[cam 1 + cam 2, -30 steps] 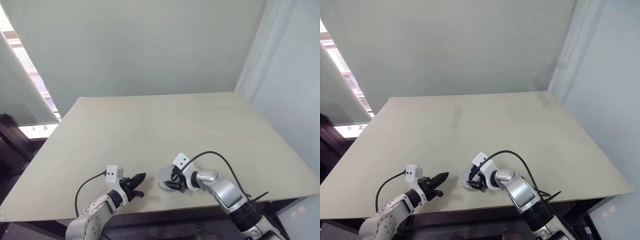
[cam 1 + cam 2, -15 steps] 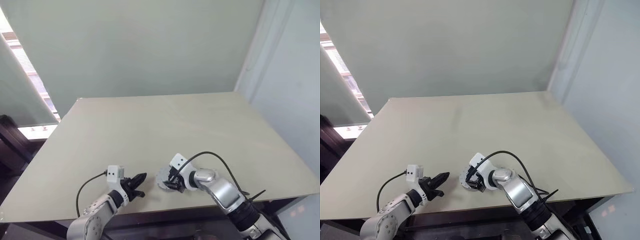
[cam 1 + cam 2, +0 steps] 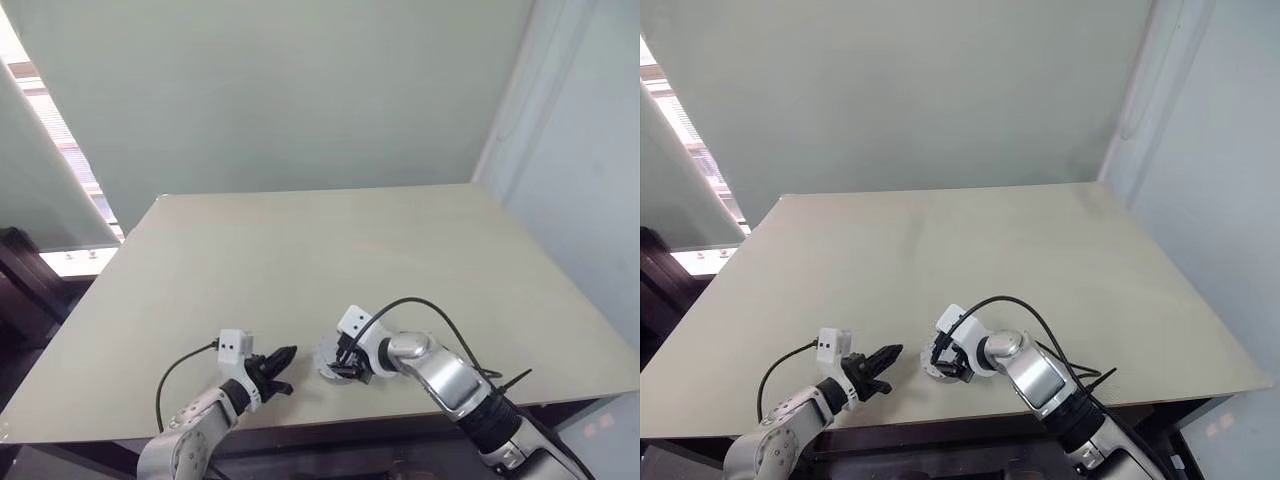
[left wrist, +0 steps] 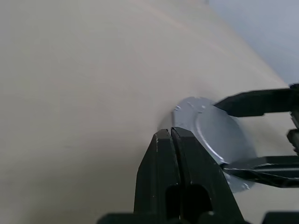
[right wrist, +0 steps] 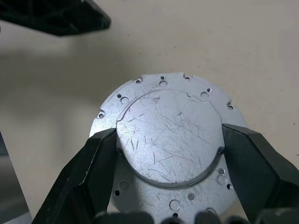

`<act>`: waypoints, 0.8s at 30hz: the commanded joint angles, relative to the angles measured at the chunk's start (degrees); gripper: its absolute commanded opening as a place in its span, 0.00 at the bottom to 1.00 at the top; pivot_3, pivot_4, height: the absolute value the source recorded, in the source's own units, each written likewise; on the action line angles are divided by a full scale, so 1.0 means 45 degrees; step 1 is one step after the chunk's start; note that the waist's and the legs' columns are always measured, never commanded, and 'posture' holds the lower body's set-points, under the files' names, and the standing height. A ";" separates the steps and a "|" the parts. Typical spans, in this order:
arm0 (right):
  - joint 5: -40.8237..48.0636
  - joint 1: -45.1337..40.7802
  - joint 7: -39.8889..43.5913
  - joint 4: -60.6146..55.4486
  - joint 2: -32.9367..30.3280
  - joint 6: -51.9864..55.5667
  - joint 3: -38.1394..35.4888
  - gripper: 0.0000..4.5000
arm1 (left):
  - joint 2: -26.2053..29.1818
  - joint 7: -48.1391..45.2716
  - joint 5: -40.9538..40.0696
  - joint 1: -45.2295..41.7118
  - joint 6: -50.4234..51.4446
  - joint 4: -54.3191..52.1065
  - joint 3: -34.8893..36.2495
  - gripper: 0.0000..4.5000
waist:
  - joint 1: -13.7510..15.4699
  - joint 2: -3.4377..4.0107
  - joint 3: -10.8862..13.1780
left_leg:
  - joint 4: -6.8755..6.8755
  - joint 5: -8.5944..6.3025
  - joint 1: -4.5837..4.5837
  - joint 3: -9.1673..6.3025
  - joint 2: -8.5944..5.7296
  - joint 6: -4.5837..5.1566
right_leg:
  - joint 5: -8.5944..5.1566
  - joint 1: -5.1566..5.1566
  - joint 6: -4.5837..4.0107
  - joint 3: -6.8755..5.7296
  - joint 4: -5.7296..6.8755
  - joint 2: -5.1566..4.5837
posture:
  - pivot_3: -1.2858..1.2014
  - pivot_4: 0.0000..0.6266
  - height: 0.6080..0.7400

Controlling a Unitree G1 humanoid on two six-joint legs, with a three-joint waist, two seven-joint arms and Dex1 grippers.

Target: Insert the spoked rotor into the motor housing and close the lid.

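A round silver-grey metal puck (image 5: pixel 168 116) with a flange of small holes and a scratched raised centre is the motor housing, closed face toward the right wrist camera; no windings show. My right gripper (image 5: pixel 169 140) is shut on its raised centre, one finger (image 5: pixel 100 154) on each side. It is held tilted just above the table (image 3: pixel 300 260) near the front edge, also seen as the housing (image 3: pixel 327 357). My left gripper (image 4: pixel 170 133) is shut and empty, just left of the housing (image 4: pixel 210 135). The spoked rotor and the lid are out of view.
The beige table's front edge (image 3: pixel 300 425) runs close below both grippers. A black cable (image 3: pixel 420 303) loops over the right arm. A pale wall (image 3: pixel 300 90) stands behind the table, with a window (image 3: pixel 40 110) at the left.
The right wrist has rolled slightly with the housing still in its grip. The left arm has moved slightly right.
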 commanded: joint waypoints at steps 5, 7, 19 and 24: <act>-0.0328 0.0071 0.0154 0.1039 -0.0456 0.0817 0.0416 0.71 | -0.0449 -0.0256 0.0602 -0.0759 -0.0498 0.0243 -0.1153 0.00 | -0.0001 0.0000 -0.0003 | 0.0000 0.0000 -0.0007 0.0000 -0.0006 0.0000 | 0.0000 -0.0003 0.0001 0.0001 -0.0004 -0.0002 | 0.52 0.00 1.00; -0.0334 0.0061 0.0189 0.1057 -0.0458 0.0823 0.0412 0.71 | -0.0463 -0.0265 0.0871 -0.0951 -0.0566 0.0591 -0.1344 0.00 | -0.0001 0.0001 -0.0004 | -0.0004 0.0007 -0.0009 -0.0001 -0.0004 0.0011 | 0.0000 -0.0006 0.0001 -0.0001 -0.0004 -0.0002 | 0.52 0.00 1.00; -0.0237 0.0124 0.0199 0.0879 -0.0527 0.0920 0.0231 0.71 | -0.0131 -0.0037 0.2059 -0.1339 -0.0353 0.1674 -0.1853 0.00 | 0.0008 0.0019 -0.0023 | -0.0021 0.0008 -0.0014 -0.0005 -0.0013 0.0016 | -0.0002 -0.0013 0.0003 0.0000 -0.0011 -0.0008 | 0.52 0.00 1.00; -0.0020 0.0080 0.0327 0.0956 -0.0386 0.0650 -0.0056 0.71 | -0.0171 -0.0071 0.2220 -0.1421 -0.0330 0.1722 -0.1997 0.00 | 0.0012 0.0031 -0.0032 | -0.0020 0.0008 -0.0015 -0.0009 -0.0022 0.0014 | -0.0004 -0.0010 0.0006 -0.0001 -0.0013 -0.0017 | 0.52 0.00 1.00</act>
